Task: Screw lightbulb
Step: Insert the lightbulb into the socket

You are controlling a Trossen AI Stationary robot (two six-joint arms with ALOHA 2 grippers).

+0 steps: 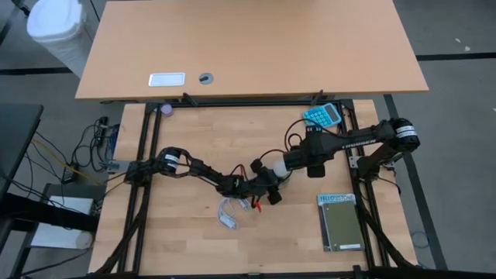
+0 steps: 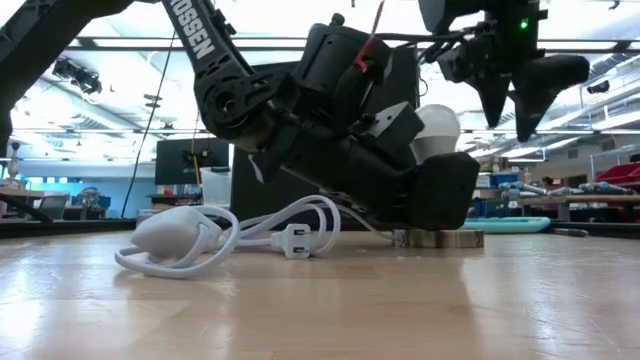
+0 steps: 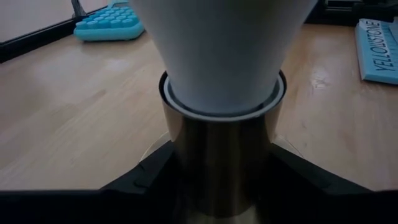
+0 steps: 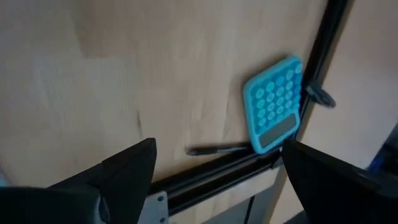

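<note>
The white lightbulb stands with its narrow end down in the mouth of a dark metal socket. The socket rests on a round base on the table's middle. My left gripper reaches in from the table's left and is shut on the socket. In the high view the lightbulb shows just past my left gripper. My right gripper hangs open above and beside the lightbulb, touching nothing. In its own wrist view my right gripper has the table, a dark pen and the black rail between its fingers. My left gripper pinches the socket's round wall between its two fingers, one on each side, below the rim that holds the lightbulb. The fingers come almost level from the table's left. The socket stands upright on its base on the table.
A coiled white cable with a plug lies on the table near the left arm, toward the near edge. A teal calculator and a dark pen lie by the far rail. A book lies at the near right.
</note>
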